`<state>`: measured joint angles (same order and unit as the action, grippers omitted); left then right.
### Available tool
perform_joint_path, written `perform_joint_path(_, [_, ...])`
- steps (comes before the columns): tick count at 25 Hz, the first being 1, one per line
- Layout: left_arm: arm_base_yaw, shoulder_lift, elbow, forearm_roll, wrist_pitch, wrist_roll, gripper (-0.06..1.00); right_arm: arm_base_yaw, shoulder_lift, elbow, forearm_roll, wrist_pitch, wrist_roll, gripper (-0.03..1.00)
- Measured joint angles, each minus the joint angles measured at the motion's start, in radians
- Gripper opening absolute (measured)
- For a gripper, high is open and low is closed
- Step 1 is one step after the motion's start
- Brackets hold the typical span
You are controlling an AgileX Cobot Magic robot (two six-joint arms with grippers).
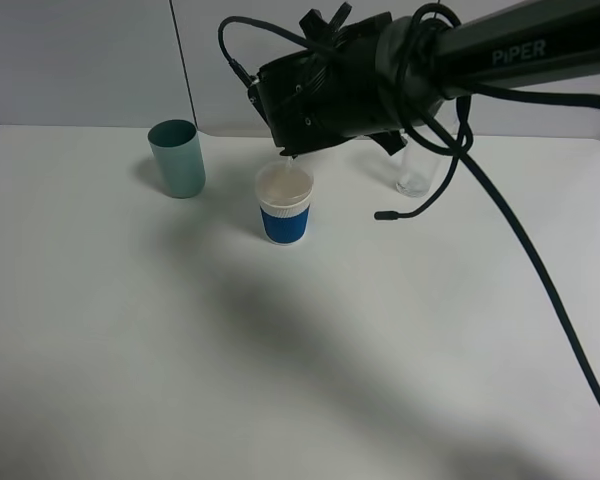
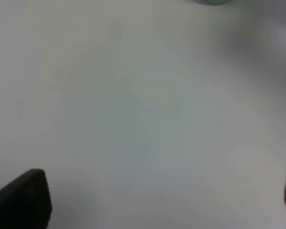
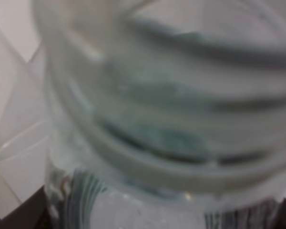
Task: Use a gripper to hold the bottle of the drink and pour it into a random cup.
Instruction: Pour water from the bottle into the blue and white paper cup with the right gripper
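Starting at the near edge, you have bare white table [image 1: 180, 380] with only a soft shadow across it. Your left gripper [image 2: 157, 196] does not show in the high view. Its own camera finds it over that white surface with its two dark fingertips [image 2: 24, 200] spread wide apart and nothing between them. A blurred sliver of teal sits at the far edge of that picture.

On the right, a black cable [image 1: 540, 280] trails from the near right edge up to the arm, and a loose end of it hangs just above the table.

Farther in, near the middle, stands a blue paper cup [image 1: 285, 222] with a white rim, upright. Whether it holds any liquid you cannot tell.

Directly above that cup hangs your right gripper [image 1: 295, 125], on the black arm [image 1: 500, 45] that reaches in from the far right. It is clamped on the bottle [image 3: 171, 119]. The wrist camera shows the clear ribbed plastic and green label filling the frame, a dark finger on either side. From the high view the gripper hides nearly all of the bottle.

At the far left stands a teal cup [image 1: 177, 158], upright and well apart from the blue one. At the far right, partly behind the arm, is a clear glass [image 1: 415, 175].
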<state>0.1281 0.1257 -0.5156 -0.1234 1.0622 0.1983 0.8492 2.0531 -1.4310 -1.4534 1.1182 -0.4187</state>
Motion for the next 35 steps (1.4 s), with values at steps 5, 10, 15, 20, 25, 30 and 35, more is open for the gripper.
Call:
perform_joint_path(5, [0.0,0.0,0.0,0.0,0.0,0.0,0.99,0.0,0.0,0.0,-0.033,0.016,0.002,0.58])
perform_joint_path(10, [0.0,0.0,0.0,0.0,0.0,0.0,0.99,0.0,0.0,0.0,-0.07,0.021,0.036,0.58])
perform_joint_path(15, [0.0,0.0,0.0,0.0,0.0,0.0,0.99,0.004,0.0,0.0,-0.099,0.024,0.059,0.58])
perform_joint_path(20, [0.0,0.0,0.0,0.0,0.0,0.0,0.99,0.007,0.0,0.0,-0.113,0.025,0.085,0.58])
perform_joint_path(25, [0.0,0.0,0.0,0.0,0.0,0.0,0.99,0.007,0.0,0.0,-0.116,0.027,0.088,0.58])
perform_joint_path(30, [0.0,0.0,0.0,0.0,0.0,0.0,0.99,0.007,0.0,0.0,-0.122,0.028,0.088,0.58])
perform_joint_path(35, [0.0,0.0,0.0,0.0,0.0,0.0,0.99,0.007,0.0,0.0,-0.122,0.028,0.098,0.58])
